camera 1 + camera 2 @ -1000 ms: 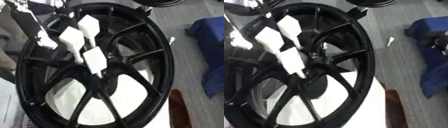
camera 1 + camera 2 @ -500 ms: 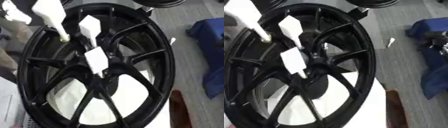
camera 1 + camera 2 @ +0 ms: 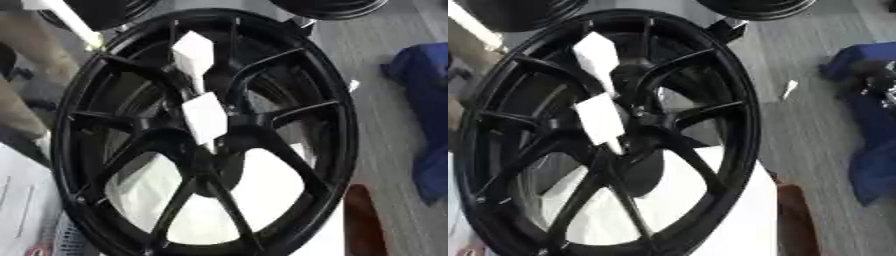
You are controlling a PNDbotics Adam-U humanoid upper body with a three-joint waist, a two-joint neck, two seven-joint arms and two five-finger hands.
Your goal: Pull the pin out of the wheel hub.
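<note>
A large black spoked wheel (image 3: 289, 165) fills both views, lying tilted on a white surface. Two white wedge-shaped pieces stand over its hub (image 3: 197, 150): one near the centre (image 3: 206, 119), its narrow end pointing down at the hub, and one higher up (image 3: 194, 54) over the upper spokes. A third long white piece (image 3: 66, 20) with a yellowish tip lies clear of the rim at the top left. What holds it is cut off by the picture's edge. Neither of my hands shows in either view.
Other black wheels (image 3: 328, 6) lie at the top edge. A blue cloth heap (image 3: 424, 95) is on the grey floor at the right, with a small white scrap (image 3: 789, 89) near the rim. A dark red object (image 3: 363, 220) sits lower right. Tan shapes (image 3: 35, 55) stand at the left.
The long white piece with the yellowish tip has moved from beside the other two up and left, past the rim to the top-left corner. The other two pieces stay over the hub.
</note>
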